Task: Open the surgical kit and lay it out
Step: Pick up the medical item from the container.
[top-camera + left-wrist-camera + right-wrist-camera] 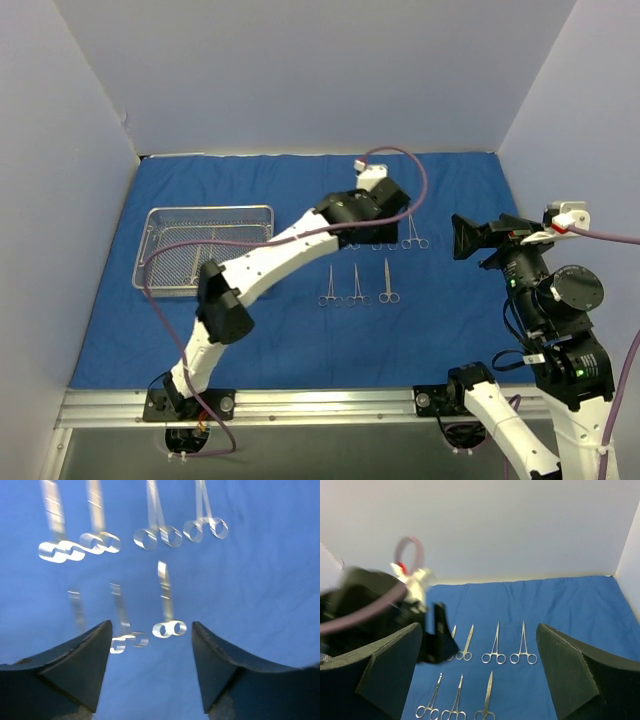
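Note:
The royal-blue cloth wrap [300,330] lies spread flat over the table. The silver wire-mesh tray [205,245] stands on it at the left and still holds one ring-handled instrument. Several steel ring-handled instruments lie in two rows mid-cloth: a far row [157,535] and a near row of three [356,286]. My left gripper [372,220] hovers over the far row's left end, open and empty [151,624]. My right gripper [462,237] is open and empty at the right, raised and facing the rows [479,626]. The right wrist view shows the far row [495,656] partly hidden behind the left gripper [437,640].
White walls close in the back and both sides of the cloth. A purple cable [415,180] loops over the left arm. The metal base rail [320,405] runs along the near edge. The left arm [260,265] stretches diagonally across the cloth beside the tray.

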Available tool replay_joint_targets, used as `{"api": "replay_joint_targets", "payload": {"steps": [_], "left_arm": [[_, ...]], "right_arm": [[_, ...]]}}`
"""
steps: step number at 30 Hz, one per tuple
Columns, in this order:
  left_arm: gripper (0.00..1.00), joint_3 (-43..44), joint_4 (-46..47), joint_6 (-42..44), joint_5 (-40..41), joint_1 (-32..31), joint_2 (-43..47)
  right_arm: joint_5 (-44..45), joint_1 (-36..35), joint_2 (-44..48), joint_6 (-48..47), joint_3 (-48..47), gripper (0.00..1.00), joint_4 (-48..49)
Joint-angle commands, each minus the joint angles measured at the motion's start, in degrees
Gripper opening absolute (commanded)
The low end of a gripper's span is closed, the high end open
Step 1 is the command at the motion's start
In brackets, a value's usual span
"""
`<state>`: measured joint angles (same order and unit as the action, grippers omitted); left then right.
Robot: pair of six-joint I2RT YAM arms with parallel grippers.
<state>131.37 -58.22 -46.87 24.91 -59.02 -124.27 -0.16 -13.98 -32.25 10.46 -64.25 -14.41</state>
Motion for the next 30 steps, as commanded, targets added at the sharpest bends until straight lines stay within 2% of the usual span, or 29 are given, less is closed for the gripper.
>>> {"api": "replay_joint_targets", "payload": {"steps": [1, 5, 6, 8, 9, 14, 15, 18, 21, 24, 29, 30], "left_arm": [[0.77, -7.2, 2.0, 8.0, 3.4, 5.2, 8.0], [0.88, -20.9, 6.3, 13.0, 2.0, 11.8, 18.1], [0.93, -26.9, 8.4, 14.9, 1.7, 13.4, 22.5], [0.98, -32.7, 11.4, 17.3, -0.7, 19.2, 29.1], [0.95, -37.8, 11.9, 18.8, -1.7, 21.5, 31.1], [0.94, -48.6, 13.3, 23.0, -11.4, 37.4, 39.4], [0.94, -49.9, 13.5, 25.2, -12.3, 42.4, 40.9], [0.94, -53.8, 14.4, 28.8, -13.1, 49.9, 42.1], [1.00, -56.1, 16.2, 31.0, -14.5, 55.6, 40.3], [0.87, -57.3, 17.8, 31.5, -15.2, 57.9, 36.8], [0.77, -57.8, 20.7, 32.8, -17.7, 62.4, 30.3], [0.70, -57.6, 20.9, 33.3, -17.9, 62.7, 29.4]], "right_arm": [[-2.0, -0.4, -1.7, -1.1, -0.7, 0.93, 1.0], [-2.7, -0.4, -2.5, -1.0, 0.2, 0.96, 1.5], [-2.8, -0.4, -2.7, -1.0, 0.4, 0.97, 1.7], [-3.0, -0.4, -3.2, -1.2, 0.9, 0.99, 1.9], [-3.0, -0.4, -3.3, -1.2, 1.1, 1.00, 2.0], [-4.3, -0.4, -4.1, -1.4, 3.4, 1.00, 3.2], [-4.6, -0.4, -4.2, -1.3, 3.8, 1.00, 3.3], [-4.9, -0.4, -4.5, -1.1, 4.7, 1.00, 3.3], [-5.1, -0.5, -4.5, -1.1, 5.6, 1.00, 3.5], [-5.3, -0.6, -4.4, -1.3, 6.2, 1.00, 3.8], [-6.3, -0.5, -4.4, -1.2, 6.7, 1.00, 3.7], [-6.3, -0.5, -4.4, -1.2, 6.7, 1.00, 3.6]]}}
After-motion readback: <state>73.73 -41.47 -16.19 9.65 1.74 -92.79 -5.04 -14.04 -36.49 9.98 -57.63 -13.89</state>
